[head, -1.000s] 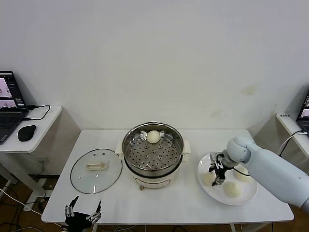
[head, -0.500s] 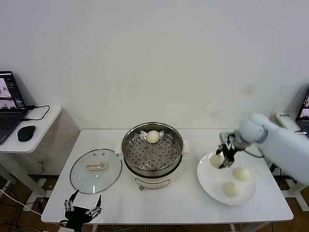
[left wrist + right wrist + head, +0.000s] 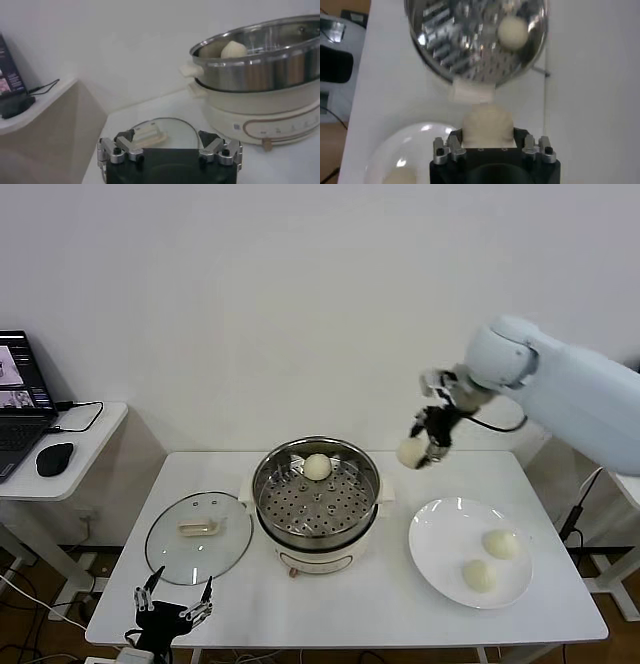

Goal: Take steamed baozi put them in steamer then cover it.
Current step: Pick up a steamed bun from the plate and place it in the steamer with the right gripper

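The right gripper grips a baozi in the air beside the steamer — one bun inside, two on the plate, cover on the table — while the left gripper idles open by the table's front edge.

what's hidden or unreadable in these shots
- Right wrist view: the right hand grips a baozi; its own body hides the bun's lower part.
- Left wrist view: the steamer is cut by the frame edge; its base print is unreadable.
- Head view: laptop cut off by the edge.
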### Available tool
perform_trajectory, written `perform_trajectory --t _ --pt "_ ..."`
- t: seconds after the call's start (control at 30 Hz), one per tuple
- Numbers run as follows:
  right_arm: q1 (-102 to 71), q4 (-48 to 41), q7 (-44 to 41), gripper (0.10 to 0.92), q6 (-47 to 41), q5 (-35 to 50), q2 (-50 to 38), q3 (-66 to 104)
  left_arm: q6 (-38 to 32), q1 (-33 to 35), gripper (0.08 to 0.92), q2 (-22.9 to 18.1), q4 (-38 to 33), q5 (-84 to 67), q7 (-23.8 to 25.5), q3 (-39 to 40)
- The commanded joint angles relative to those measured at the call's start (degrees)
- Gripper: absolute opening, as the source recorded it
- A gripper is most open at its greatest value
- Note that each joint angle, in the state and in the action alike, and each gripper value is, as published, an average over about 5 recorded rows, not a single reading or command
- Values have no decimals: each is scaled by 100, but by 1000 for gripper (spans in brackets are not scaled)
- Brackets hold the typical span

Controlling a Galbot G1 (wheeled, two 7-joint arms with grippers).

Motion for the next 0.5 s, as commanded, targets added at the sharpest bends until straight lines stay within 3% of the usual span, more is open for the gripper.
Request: perform_trajectory --t 0.03,0.5 --pt "346 -924 -41 626 -236 522 1841 -434 13 -56 823 -30 -32 -45 9 -37" --pt "-670 -2507 69 619 -137 30 3355 -393 20 -241 823 -2 90 -142 14 -73"
